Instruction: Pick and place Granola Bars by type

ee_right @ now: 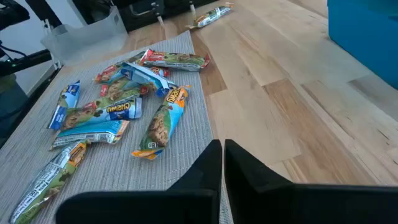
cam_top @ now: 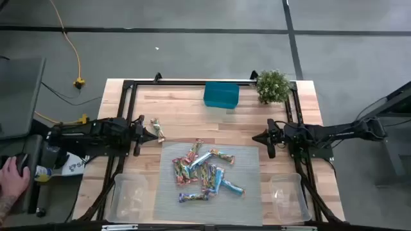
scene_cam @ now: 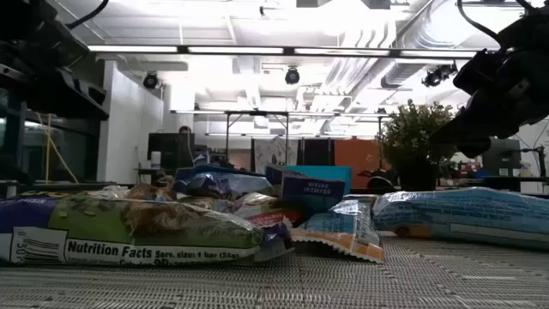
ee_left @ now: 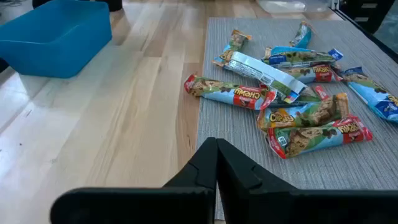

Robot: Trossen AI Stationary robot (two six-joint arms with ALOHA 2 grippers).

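Granola bars lie in a loose heap on a grey woven mat in the middle of the wooden table, some in light blue wrappers and others in red, green and yellow. One more bar lies apart from the heap, on bare wood just beyond the mat's left far corner and close to the tip of the left gripper.

The left gripper hangs over the wood at the left of the mat, pointing toward the middle, its fingers clenched together with nothing between them. The right gripper hangs at the right edge of the table, just beside the mat's far right corner, pointing back toward the left one; its fingers are likewise pressed together and carry nothing.

A teal box stands near the far edge of the table, with a small potted plant to its right. Two clear plastic tubs sit at the near corners, one on the left and one on the right of the mat.

A person's hand shows off the table at the left edge of the high view.
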